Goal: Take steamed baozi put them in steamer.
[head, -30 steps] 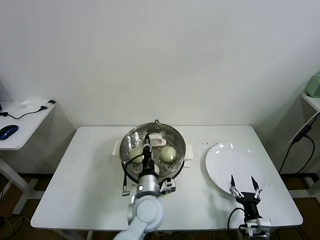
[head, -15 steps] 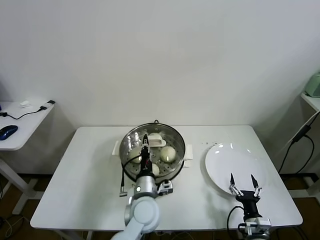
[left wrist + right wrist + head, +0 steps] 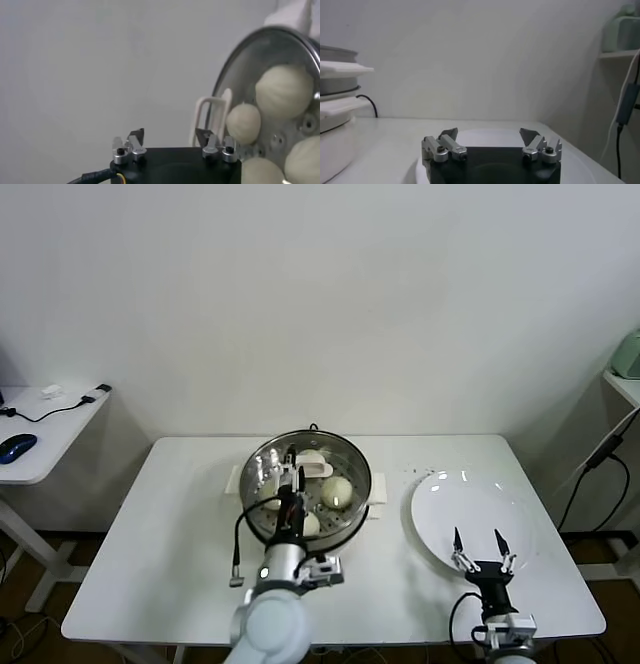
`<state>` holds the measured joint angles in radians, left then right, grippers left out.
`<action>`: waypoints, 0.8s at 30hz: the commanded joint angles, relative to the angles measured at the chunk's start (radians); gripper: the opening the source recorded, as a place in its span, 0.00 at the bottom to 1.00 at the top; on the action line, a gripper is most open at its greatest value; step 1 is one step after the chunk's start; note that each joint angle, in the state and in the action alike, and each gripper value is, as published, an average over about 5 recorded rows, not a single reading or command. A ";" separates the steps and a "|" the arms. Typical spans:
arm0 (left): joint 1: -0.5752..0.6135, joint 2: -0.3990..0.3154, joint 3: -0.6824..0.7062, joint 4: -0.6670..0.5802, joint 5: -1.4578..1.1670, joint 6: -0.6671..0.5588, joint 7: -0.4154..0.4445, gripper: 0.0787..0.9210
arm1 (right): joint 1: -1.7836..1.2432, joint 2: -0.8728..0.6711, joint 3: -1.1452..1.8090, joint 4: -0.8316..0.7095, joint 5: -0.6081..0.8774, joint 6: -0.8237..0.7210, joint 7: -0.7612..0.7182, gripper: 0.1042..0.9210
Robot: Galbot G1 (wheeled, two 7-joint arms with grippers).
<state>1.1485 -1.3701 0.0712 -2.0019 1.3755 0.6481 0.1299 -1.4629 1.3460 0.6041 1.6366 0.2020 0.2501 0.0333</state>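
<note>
The left claw (image 3: 285,481) hangs over the steamer (image 3: 308,481) on the counter (image 3: 180,524), fingers spread and holding nothing. The buns (image 3: 337,491) lie inside on the steamer's tray. The right claw (image 3: 477,546) waits released above the white plate (image 3: 470,514).

Four buns (image 3: 284,90) lie in one steamer (image 3: 355,464). One white plate (image 3: 440,504) is on one table (image 3: 180,524). There are two grippers.
</note>
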 commanded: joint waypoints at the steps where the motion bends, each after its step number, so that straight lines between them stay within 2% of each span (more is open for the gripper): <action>1: -0.010 0.001 0.011 -0.044 -0.013 0.018 0.023 0.72 | 0.007 0.003 -0.015 0.006 0.030 0.005 0.025 0.88; 5: 0.025 0.046 0.007 -0.122 -0.192 -0.034 -0.036 0.84 | 0.005 0.003 -0.016 0.015 0.039 0.050 0.017 0.88; 10: 0.078 0.090 -0.097 -0.202 -0.528 -0.205 -0.158 0.88 | -0.003 -0.008 -0.025 0.027 0.054 0.068 0.008 0.88; 14: 0.109 0.099 -0.305 -0.224 -0.871 -0.370 -0.273 0.88 | -0.007 -0.008 -0.024 0.030 0.067 0.077 -0.006 0.88; 16: 0.134 0.099 -0.441 -0.224 -1.100 -0.425 -0.296 0.88 | -0.011 -0.010 -0.023 0.030 0.067 0.082 -0.010 0.88; 21: 0.222 0.148 -0.732 -0.161 -1.617 -0.511 -0.290 0.88 | -0.014 -0.011 -0.020 0.019 0.067 0.088 -0.012 0.88; 24: 0.283 0.199 -0.820 -0.076 -1.805 -0.576 -0.271 0.88 | -0.012 -0.010 -0.018 0.008 0.066 0.092 -0.014 0.88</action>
<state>1.4061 -1.1990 -0.5652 -2.0318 -0.0092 0.1216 -0.0782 -1.4730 1.3385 0.5875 1.6560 0.2564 0.3227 0.0265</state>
